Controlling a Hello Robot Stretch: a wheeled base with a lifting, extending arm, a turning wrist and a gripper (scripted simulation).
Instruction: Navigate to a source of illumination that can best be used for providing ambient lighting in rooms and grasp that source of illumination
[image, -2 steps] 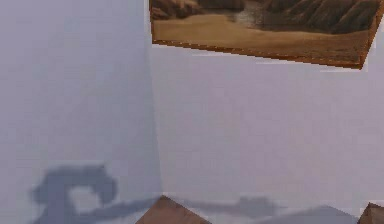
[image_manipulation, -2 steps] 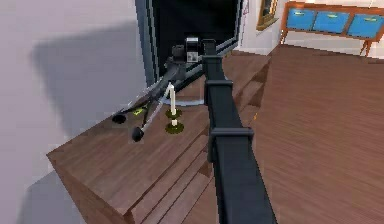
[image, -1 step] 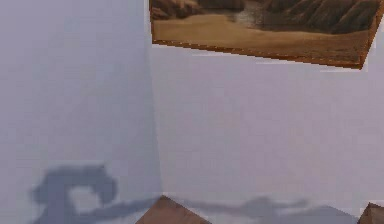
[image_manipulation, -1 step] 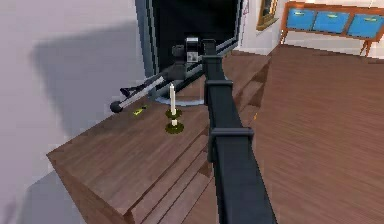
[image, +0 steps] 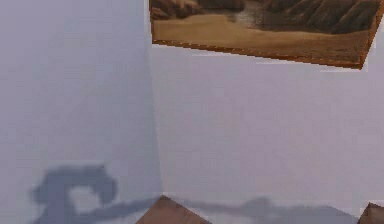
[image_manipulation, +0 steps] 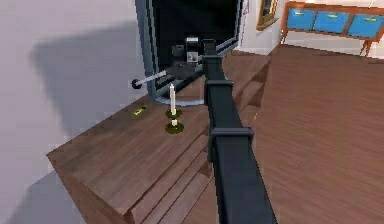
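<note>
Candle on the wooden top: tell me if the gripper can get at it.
Probably yes: the gripper shows right by the candle, and nothing stands between them on the wooden top.

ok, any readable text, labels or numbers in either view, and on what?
None readable.
On the painting: landscape, no lettering.
On the dark screen: blank.
On the white squares at the arm end: black marks, no legible letters.
On the candle: no label visible.

The candle (image_manipulation: 172, 98) is white, tabletop (image_manipulation: 110, 160) brown, far drawers (image_manipulation: 330, 20) blue, painting (image: 260, 30) tan
</note>
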